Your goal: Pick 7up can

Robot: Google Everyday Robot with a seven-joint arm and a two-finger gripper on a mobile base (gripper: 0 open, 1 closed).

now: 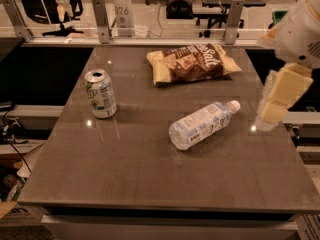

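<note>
The 7up can (100, 93) stands upright on the left side of the brown table (150, 184); it is white and green with a silver top. My gripper (272, 111) hangs at the right edge of the table, far to the right of the can and just right of the bottle's cap. It holds nothing that I can see.
A clear plastic water bottle (202, 125) lies on its side in the middle of the table, between gripper and can. A brown chip bag (192, 63) lies at the back centre. A railing with metal posts (101, 20) runs behind the table.
</note>
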